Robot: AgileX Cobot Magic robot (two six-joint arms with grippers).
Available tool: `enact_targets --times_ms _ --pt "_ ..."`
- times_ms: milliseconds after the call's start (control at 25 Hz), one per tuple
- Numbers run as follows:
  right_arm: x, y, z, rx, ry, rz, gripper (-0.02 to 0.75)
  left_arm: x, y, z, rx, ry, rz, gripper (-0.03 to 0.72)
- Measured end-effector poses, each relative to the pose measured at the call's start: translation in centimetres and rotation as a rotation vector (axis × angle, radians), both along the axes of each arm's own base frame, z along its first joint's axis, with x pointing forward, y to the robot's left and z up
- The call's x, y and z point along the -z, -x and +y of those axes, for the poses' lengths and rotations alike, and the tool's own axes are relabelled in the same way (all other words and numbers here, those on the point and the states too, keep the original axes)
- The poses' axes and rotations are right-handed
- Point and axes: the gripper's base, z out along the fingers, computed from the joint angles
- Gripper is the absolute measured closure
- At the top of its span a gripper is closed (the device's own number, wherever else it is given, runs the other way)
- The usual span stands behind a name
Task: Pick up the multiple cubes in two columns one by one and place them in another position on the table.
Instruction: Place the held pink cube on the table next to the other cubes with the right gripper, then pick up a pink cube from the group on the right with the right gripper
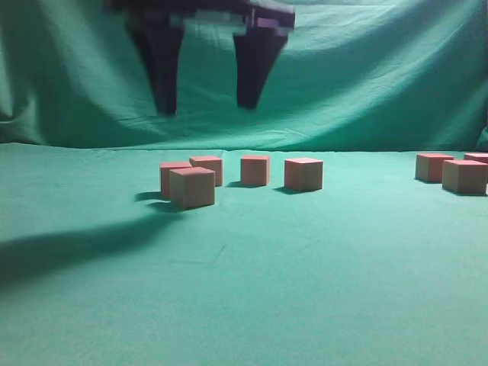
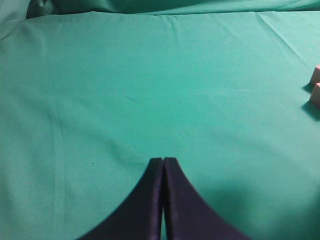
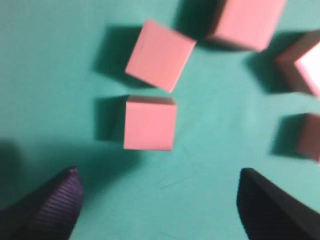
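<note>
Several pink-topped cubes stand in a loose cluster left of centre on the green table (image 1: pixel 244 290); the nearest cube (image 1: pixel 192 187) is at the front and another cube (image 1: pixel 303 174) is at the cluster's right end. More cubes (image 1: pixel 464 175) sit at the far right. My right gripper (image 1: pixel 207 107) hangs open and empty, high above the left cluster. In the right wrist view, the right gripper (image 3: pixel 159 175) is open above bare cloth, just short of a cube (image 3: pixel 150 123), with other cubes (image 3: pixel 160 54) beyond. My left gripper (image 2: pixel 163 160) is shut and empty over bare cloth, with two cube edges (image 2: pixel 315 95) at the right border.
A draped green backdrop cloth (image 1: pixel 366 76) closes off the far side of the table. The right arm's shadow (image 1: pixel 69 248) lies on the cloth at the left.
</note>
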Motion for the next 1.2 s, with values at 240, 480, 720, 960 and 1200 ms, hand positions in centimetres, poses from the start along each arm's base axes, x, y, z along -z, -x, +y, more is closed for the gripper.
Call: enact_targets --times_ms 240,480,720,960,1200 --pt "-8.7 1.3 -3.0 -0.005 -0.073 -0.21 0.188 0.0 0.0 0.0 0.0 0.0 0.0 0.688" --pt "-15.8 4.6 -8.6 0.037 -0.101 -0.42 0.188 0.0 0.0 0.0 0.0 0.0 0.0 0.688" --pt "-17.1 7.6 -17.5 0.23 -0.062 -0.492 0.188 0.0 0.0 0.0 0.0 0.0 0.0 0.688" --pt "-12.5 9.1 -25.3 0.487 0.064 -0.394 0.188 0.0 0.0 0.0 0.0 0.0 0.0 0.688" --pt "-6.5 8.7 -29.1 0.666 0.045 -0.232 0.188 0.0 0.0 0.0 0.0 0.0 0.0 0.688"
